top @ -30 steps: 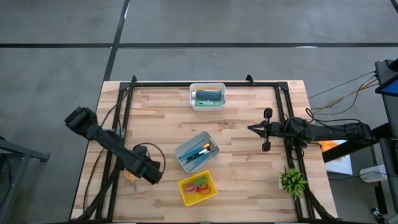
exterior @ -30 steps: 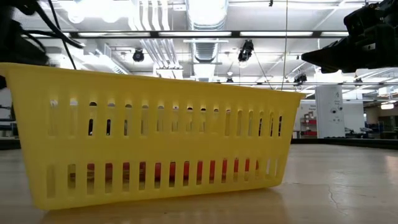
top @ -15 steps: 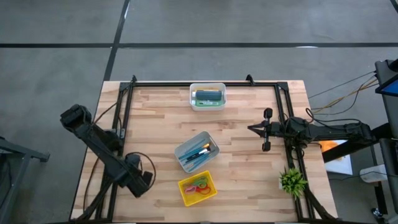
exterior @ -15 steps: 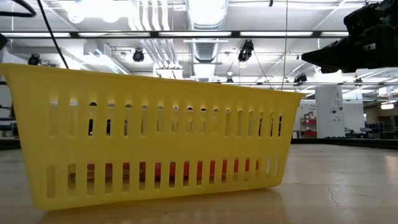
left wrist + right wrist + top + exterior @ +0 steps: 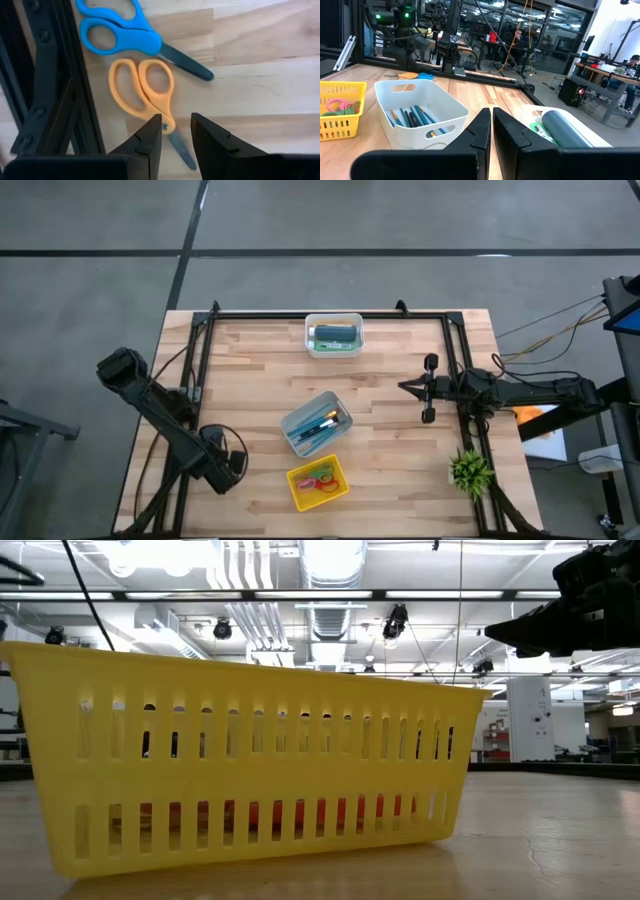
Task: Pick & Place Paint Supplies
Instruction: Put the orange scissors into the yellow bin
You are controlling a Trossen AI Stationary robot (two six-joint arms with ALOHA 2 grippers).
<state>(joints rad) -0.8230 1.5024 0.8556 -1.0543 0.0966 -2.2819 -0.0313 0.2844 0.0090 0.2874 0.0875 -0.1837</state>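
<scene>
Where the grey bin [image 5: 316, 423] sits mid-table, I count roughly four brushes [image 5: 318, 426] inside, lying diagonally. My left gripper [image 5: 173, 131] hangs parted over two scissors [image 5: 145, 92]; my right gripper [image 5: 404, 387] waits closed.

I work in a robotics laboratory hall. Beyond my right gripper [image 5: 491, 120], past the far edge of the wooden table [image 5: 485, 97], stand glass partitions [image 5: 540, 35], workbenches and a seated person [image 5: 519, 37] at a desk. Above my station run exposed ventilation ducts [image 5: 330, 570] and strip lights [image 5: 200, 595]. Black metal framing [image 5: 205, 350] borders the table, which stands on a grey concrete floor [image 5: 320, 220].
</scene>
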